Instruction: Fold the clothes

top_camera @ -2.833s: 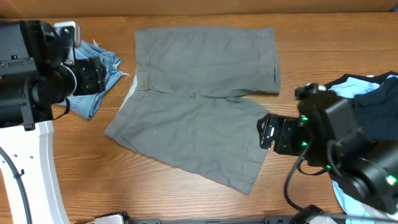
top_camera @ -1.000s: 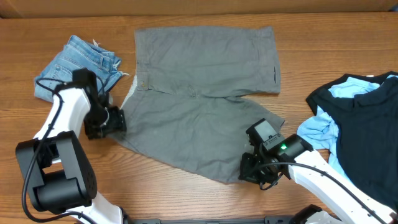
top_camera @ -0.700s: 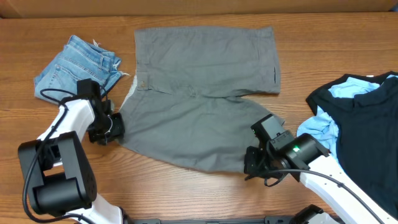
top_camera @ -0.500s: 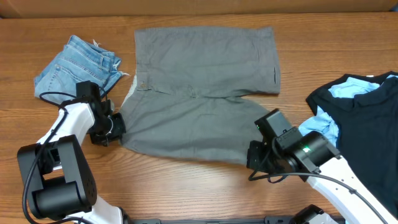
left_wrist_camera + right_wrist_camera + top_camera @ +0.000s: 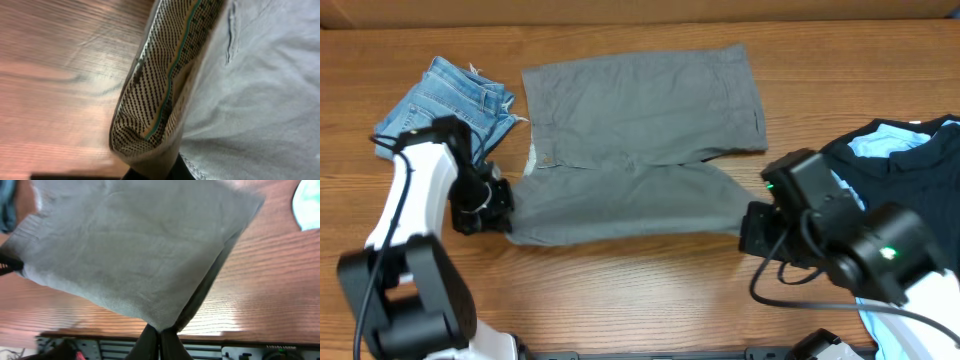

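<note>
Grey shorts [image 5: 640,110] lie spread on the wooden table [image 5: 620,300], the near leg pulled up off the surface. My left gripper [image 5: 502,213] is shut on the waistband corner at the shorts' left end. In the left wrist view the waistband's dotted lining [image 5: 160,85] hangs open above the left gripper [image 5: 157,172]. My right gripper [image 5: 752,228] is shut on the hem corner of the near leg. In the right wrist view the grey cloth [image 5: 135,255] fans out from the shut right gripper [image 5: 160,332], raised above the table.
Folded blue denim [image 5: 445,100] lies at the back left, just beyond my left arm. A pile of dark navy and light blue clothes [image 5: 910,170] covers the right side, partly under my right arm.
The left gripper has shut on the waistband corner. Both grippers have lifted and drawn the near leg toward the back, and the whole shorts have shifted slightly left.
</note>
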Action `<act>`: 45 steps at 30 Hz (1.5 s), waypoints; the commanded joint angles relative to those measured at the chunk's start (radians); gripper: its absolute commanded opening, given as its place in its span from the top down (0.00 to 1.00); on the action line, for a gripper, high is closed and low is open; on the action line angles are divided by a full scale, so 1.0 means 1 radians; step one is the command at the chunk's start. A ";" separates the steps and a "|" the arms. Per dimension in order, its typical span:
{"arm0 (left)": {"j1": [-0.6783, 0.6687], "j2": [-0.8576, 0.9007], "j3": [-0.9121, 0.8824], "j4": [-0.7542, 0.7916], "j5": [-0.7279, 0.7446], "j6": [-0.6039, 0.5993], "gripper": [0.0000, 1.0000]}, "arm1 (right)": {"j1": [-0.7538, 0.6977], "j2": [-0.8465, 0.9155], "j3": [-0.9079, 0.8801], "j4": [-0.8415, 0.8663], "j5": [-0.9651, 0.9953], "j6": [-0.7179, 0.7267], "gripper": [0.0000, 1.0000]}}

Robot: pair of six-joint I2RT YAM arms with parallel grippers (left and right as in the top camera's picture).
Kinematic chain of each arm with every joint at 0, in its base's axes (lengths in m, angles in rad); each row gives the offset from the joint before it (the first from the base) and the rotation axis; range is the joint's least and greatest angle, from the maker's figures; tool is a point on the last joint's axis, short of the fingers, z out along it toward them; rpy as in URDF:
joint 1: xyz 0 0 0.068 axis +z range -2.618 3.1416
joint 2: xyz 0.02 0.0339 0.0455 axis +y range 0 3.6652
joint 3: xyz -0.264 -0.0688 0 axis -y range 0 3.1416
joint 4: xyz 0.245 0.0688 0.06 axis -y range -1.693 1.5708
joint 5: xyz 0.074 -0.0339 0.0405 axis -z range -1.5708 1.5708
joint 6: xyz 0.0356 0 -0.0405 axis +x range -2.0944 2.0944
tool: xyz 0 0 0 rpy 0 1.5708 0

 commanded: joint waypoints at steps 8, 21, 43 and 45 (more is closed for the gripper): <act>0.002 -0.313 0.163 -0.164 -0.061 0.035 0.96 | -0.003 -0.021 0.285 -0.019 0.076 0.000 0.96; -0.001 -0.301 0.166 0.037 -0.098 -0.017 0.96 | -0.014 0.178 0.293 0.099 0.489 -0.012 0.93; 0.000 -0.171 0.166 0.005 -0.099 -0.004 0.96 | -0.079 0.434 0.278 -0.122 -0.068 -0.231 0.58; 0.000 -0.189 0.166 -0.005 -0.100 0.009 0.96 | -0.004 0.434 0.248 -0.139 -0.067 -0.210 0.56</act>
